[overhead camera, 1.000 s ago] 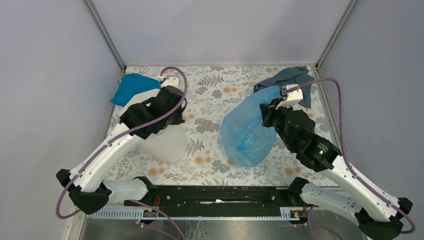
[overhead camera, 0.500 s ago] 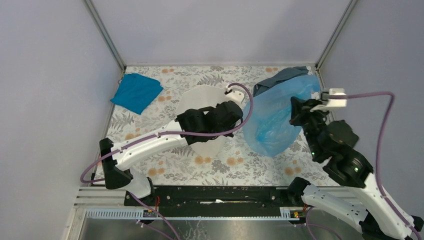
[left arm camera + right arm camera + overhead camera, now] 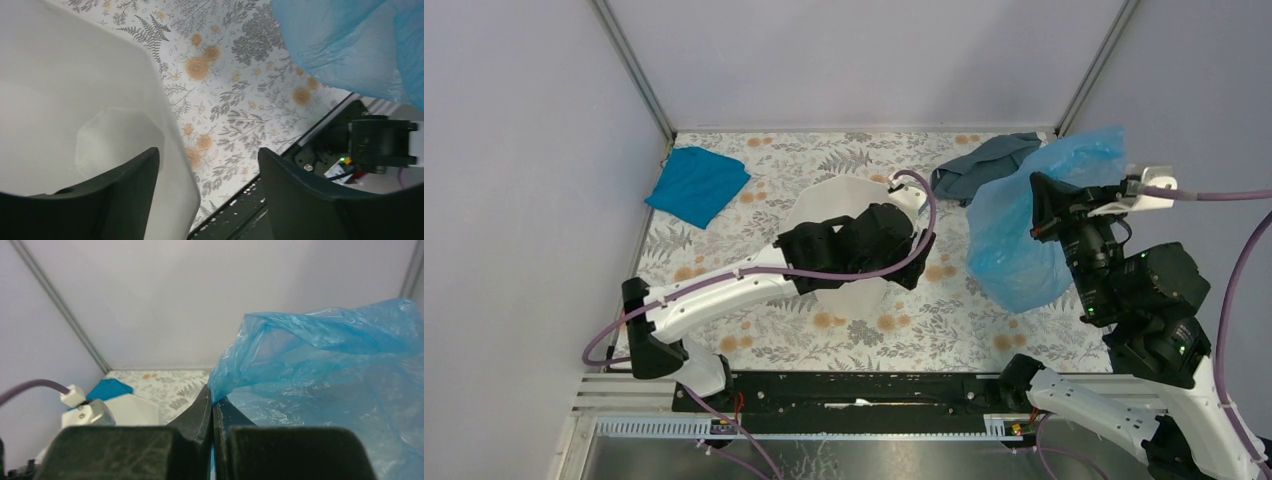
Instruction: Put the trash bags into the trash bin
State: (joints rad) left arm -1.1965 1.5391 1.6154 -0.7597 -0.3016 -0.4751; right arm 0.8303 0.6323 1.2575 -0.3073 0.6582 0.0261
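- The right pincer [image 3: 212,399] is clenched on a pinch of the trash bag [image 3: 1024,240], which hangs billowing at the 3 o'clock side of the counter [image 3: 874,325].
- The left pincer [image 3: 206,155] is released, its jaws spread astride the rim of the trash bin [image 3: 829,205], one inside and one outside.
- The bin stands mid-counter, at 9 o'clock from the bag and apart from it.
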